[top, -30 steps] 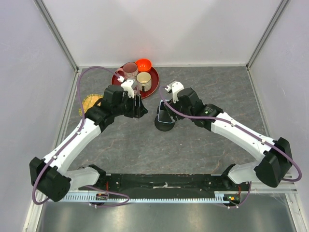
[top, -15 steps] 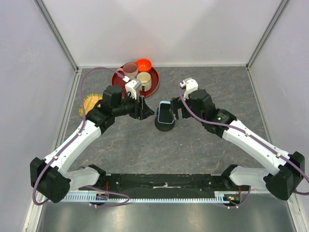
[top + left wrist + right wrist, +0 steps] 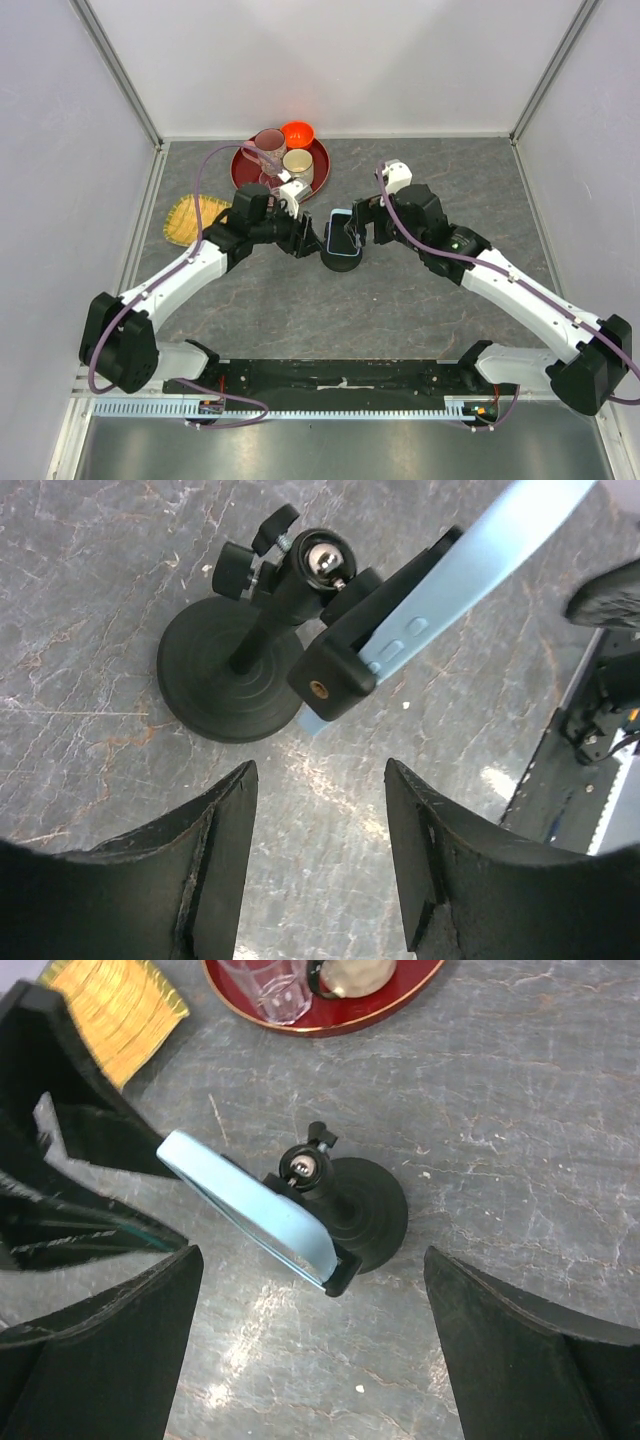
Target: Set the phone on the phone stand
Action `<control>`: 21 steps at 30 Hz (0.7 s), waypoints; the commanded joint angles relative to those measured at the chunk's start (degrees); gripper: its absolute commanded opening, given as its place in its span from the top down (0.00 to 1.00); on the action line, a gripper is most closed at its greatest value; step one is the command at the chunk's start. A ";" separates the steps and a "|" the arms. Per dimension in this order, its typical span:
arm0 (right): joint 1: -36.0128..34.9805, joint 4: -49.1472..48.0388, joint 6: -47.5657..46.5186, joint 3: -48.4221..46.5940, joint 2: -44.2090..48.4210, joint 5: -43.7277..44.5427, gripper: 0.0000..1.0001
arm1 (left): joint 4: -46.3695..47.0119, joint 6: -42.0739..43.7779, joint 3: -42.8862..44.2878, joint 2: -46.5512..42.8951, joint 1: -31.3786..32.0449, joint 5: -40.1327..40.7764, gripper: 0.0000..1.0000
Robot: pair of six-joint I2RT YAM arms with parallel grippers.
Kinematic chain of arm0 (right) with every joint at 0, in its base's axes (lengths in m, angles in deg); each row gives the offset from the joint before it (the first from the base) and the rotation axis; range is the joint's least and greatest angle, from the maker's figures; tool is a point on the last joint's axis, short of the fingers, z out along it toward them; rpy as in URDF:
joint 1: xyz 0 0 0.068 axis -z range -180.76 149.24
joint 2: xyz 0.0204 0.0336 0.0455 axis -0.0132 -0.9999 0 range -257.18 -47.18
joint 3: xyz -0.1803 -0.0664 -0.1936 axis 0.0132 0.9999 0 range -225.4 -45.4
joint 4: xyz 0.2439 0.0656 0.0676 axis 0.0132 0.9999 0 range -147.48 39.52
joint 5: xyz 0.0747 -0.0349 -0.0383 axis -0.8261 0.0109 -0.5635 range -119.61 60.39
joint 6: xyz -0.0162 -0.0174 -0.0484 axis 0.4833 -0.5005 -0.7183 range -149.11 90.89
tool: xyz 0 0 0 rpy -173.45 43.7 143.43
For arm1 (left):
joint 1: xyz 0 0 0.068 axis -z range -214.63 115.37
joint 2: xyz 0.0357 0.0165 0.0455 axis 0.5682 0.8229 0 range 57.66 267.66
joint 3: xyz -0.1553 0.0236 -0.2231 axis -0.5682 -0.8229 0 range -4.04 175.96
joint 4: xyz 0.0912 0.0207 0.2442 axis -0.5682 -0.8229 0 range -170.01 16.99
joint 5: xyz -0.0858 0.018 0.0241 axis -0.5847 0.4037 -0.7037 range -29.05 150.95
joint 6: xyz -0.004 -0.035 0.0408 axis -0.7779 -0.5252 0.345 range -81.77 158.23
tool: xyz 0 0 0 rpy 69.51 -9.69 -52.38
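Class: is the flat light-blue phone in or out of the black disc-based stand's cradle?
In. The black stand has its cradle clamped round the light-blue phone at its lower end, holding it tilted.

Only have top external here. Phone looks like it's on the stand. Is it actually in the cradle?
Observer: Yes. The left wrist view shows the phone with its lower end inside the clamp of the phone stand.
Operator: Left clear of it?
Observer: The left gripper is open with nothing between its fingers; the stand sits beyond the tips.
Operator: And right?
Observer: The right gripper is wide open, and no contact with the phone or stand is visible.
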State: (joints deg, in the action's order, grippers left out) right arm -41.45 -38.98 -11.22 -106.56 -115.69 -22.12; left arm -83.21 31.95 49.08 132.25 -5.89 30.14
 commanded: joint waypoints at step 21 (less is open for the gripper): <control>13.70 -44.61 -13.40 26.10 0.67 -40.44 0.28 | 15.64 16.31 1.98 9.61 -0.87 -17.18 0.60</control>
State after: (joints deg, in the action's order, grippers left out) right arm -29.51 -76.31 -24.25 -78.65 -112.56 -55.61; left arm -73.90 45.57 50.33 141.54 -6.55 17.18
